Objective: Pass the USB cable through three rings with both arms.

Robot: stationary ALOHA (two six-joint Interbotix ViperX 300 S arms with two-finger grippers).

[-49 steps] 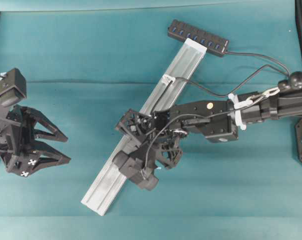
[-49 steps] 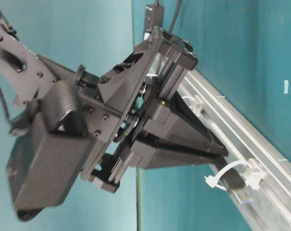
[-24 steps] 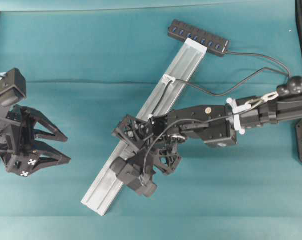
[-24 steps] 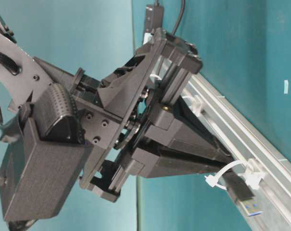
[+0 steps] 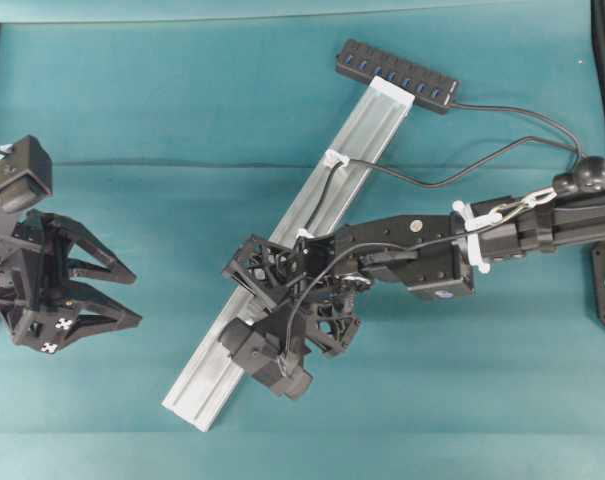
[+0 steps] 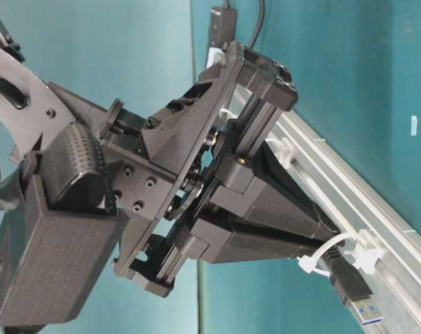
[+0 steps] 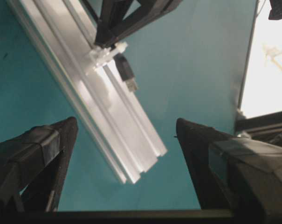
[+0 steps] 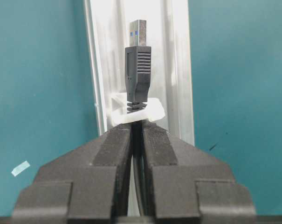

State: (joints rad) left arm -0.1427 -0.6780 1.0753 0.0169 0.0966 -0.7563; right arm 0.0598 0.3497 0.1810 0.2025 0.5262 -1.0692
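Right pincer (image 8: 137,133): pressed together on the USB cable (image 8: 138,74), pinching the thin cord just behind the black plug; it hangs low over the silver rail (image 8: 178,70), tips nearly at the rail's face.
Plug: sticks straight out past the right pincer's tips, metal end with a blue tongue pointing away from it, lying along the middle of the rail and lifted a little off it in the table-level view.
Ring at the tips: a whitish clip (image 8: 131,114) sits right in front of the right pincer, fixed to the rail; the ribbed neck of the plug stands in it, the plug body already beyond.
Other ring: a second white clip (image 5: 334,158) sits further back up the rail, behind the right pincer towards the hub, with the cable running through or by it; I cannot tell which.
Cable run: from that clip the cord loops off over the table (image 5: 132,100) beside the right arm.
Hub: a black strip with blue ports (image 5: 395,75) lies across the far end of the rail, well behind the right pincer.
Left pincer (image 5: 122,295): spread wide, holding nothing, well apart from the rail; from its own camera the plug and clip show ahead of it, between its two fingers (image 7: 43,154).
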